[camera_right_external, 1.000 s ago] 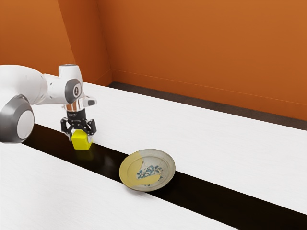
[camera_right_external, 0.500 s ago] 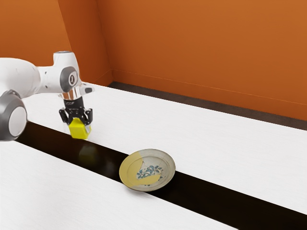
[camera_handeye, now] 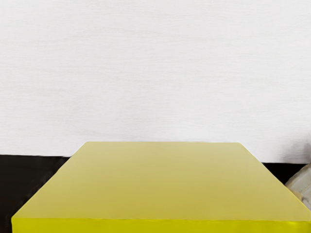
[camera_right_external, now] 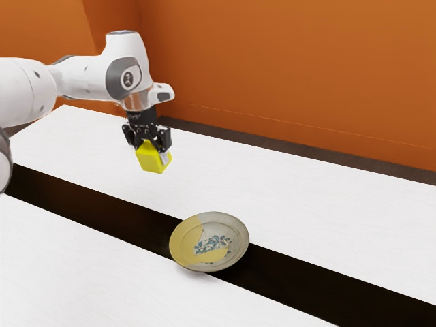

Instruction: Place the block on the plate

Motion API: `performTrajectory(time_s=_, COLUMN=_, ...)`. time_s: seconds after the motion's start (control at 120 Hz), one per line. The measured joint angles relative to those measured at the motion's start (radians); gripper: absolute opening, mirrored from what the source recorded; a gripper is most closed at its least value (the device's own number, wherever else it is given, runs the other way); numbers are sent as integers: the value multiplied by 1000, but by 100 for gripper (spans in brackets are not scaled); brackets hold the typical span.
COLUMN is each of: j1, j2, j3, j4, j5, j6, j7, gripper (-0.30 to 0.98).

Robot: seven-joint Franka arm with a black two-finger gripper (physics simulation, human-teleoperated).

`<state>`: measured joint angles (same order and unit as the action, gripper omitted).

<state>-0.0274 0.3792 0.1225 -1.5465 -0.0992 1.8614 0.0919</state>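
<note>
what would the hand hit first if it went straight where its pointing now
The hand, gripping the yellow block, would likely bring it down onto the table beside the plate, though depth is unclear, so exactly where is uncertain.

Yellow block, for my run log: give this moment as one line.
gripper: shut on yellow block | yellow block: held above table | plate: empty, over dark strip | placement: not yet done

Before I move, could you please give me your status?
Fingers shut on yellow block, held above table. Plate empty, block not on it yet. No obstacle visible between them.
</note>
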Motion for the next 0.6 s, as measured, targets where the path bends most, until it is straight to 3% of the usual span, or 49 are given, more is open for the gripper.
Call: performTrajectory(time_s=0.6, j1=-28, j2=-335, j3=-246, j4=-448, j5=25, j6=49, j7=-7, gripper=38)
